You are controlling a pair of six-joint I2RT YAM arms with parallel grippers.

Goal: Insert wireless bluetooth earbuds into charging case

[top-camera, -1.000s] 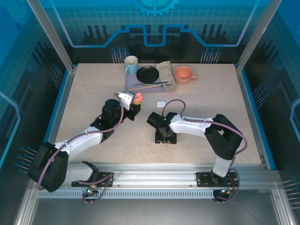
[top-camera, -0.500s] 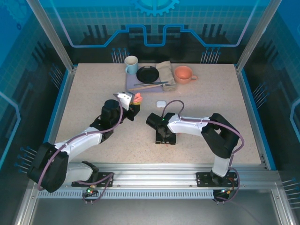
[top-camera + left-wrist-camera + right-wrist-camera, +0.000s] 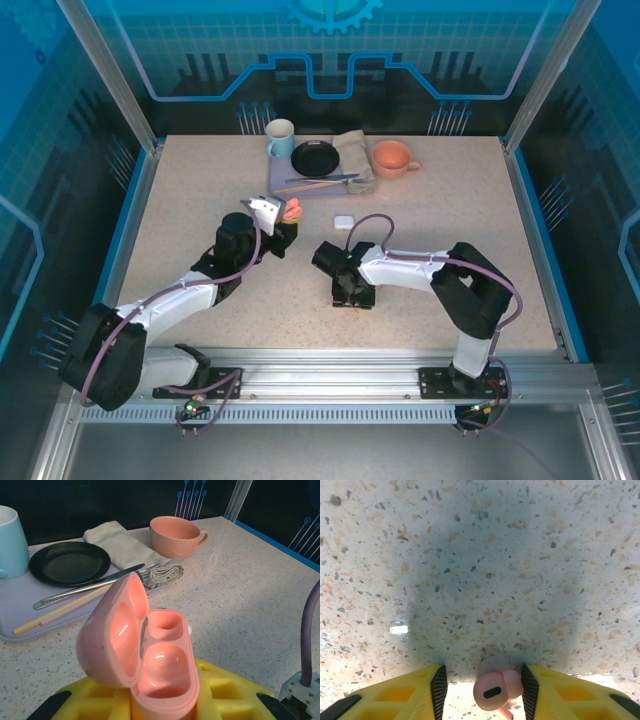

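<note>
Lying on the speckled bench (image 3: 480, 555), a salmon-pink earbud (image 3: 496, 692) sits between the yellow pads (image 3: 395, 692) of the right pincer (image 3: 482, 689). It touches the pad at 3 o'clock in the wrist view, with a gap toward the pad at 9 o'clock. That pincer is released, not clenched. A good grasp likely means centring over the bud first, then closing slowly on its rounded body so it does not skid away. How the stem lies is hard to tell. The pink charging case (image 3: 150, 655) is grasped upright in the left pincer (image 3: 160, 705), lid swung open toward 9 o'clock and both wells bare. From above, the case is near, at about 11 o'clock from the right pincer.
</note>
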